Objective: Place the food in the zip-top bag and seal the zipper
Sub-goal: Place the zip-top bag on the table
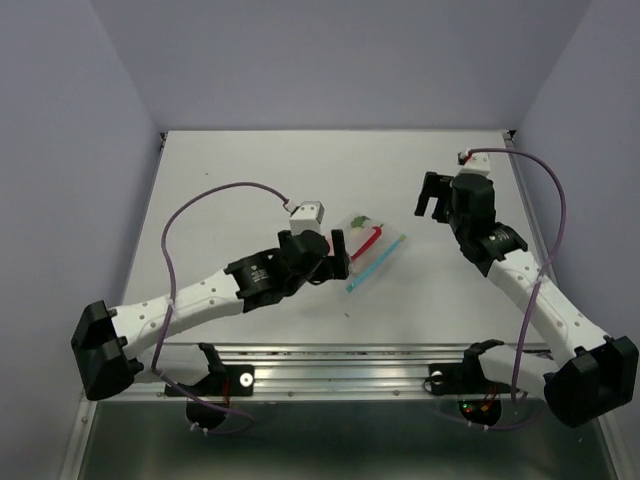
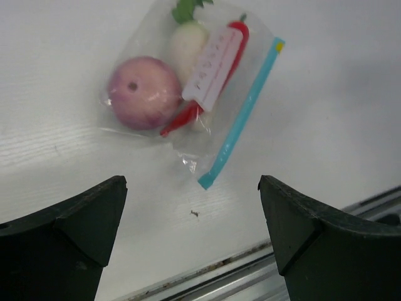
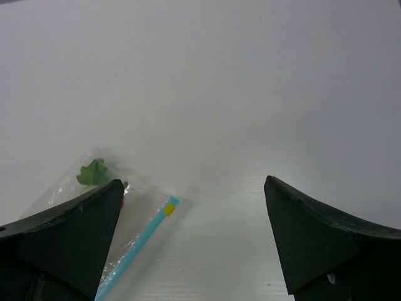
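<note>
Two empty claws gape wide: left claw (image 2: 191, 185) just before the zip-top bag (image 2: 202, 143), right claw (image 3: 193, 183) farther off.

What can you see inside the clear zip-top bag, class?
Inside the zip-top bag: a purple-red onion, a white radish and a red chili. A white label hides the chili's middle and part of the radish.

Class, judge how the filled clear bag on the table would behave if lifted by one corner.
The bag would probably sag: its thin plastic looks wrinkled and limp. The round onion inside would likely roll toward the lowest corner, shifting the load. The film looks glossy, so it may slip.
</note>
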Available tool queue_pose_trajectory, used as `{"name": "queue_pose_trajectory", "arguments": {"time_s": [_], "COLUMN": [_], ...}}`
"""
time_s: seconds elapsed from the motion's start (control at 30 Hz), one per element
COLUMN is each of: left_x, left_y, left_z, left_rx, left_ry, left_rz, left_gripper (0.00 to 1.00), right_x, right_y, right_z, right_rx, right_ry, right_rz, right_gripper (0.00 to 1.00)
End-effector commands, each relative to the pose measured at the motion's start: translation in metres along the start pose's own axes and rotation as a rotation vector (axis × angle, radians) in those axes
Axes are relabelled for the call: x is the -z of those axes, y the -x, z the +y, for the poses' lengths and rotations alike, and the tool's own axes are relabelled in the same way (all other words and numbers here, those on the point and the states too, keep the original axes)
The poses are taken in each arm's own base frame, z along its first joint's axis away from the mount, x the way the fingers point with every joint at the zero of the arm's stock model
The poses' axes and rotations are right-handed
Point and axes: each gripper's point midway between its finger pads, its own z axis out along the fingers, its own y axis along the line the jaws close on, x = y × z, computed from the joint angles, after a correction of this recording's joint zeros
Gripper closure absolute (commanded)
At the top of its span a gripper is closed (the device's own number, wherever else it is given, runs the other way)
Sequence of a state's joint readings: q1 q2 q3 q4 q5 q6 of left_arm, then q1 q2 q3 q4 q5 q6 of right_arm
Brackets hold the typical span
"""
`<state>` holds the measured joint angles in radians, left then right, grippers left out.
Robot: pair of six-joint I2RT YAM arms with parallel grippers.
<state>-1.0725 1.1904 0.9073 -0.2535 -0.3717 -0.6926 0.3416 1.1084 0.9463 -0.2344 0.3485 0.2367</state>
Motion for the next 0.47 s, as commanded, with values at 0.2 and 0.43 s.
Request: {"name": "queue_pose_trajectory", "arguments": {"time_s": [0.2, 0.43], "left_x": [0.004, 0.024], "left_y": [0.085, 0.099], "left_z": [0.169, 0.222], "left_rx": [0.366, 0.458], "left_ry": [0.533, 0.619], "left_rz": [-0.147, -0.241], "left_gripper": [0.01, 0.01], "right_x": [0.017, 0.04], "right_y": [-0.015, -0.008], "right_z": [-0.012, -0.037], "right_rx": [-0.292, -0.317], "right_ry": [-0.087, -0.15], "right_rz": [0.01, -0.085], "right_gripper": [0.0, 0.0]}}
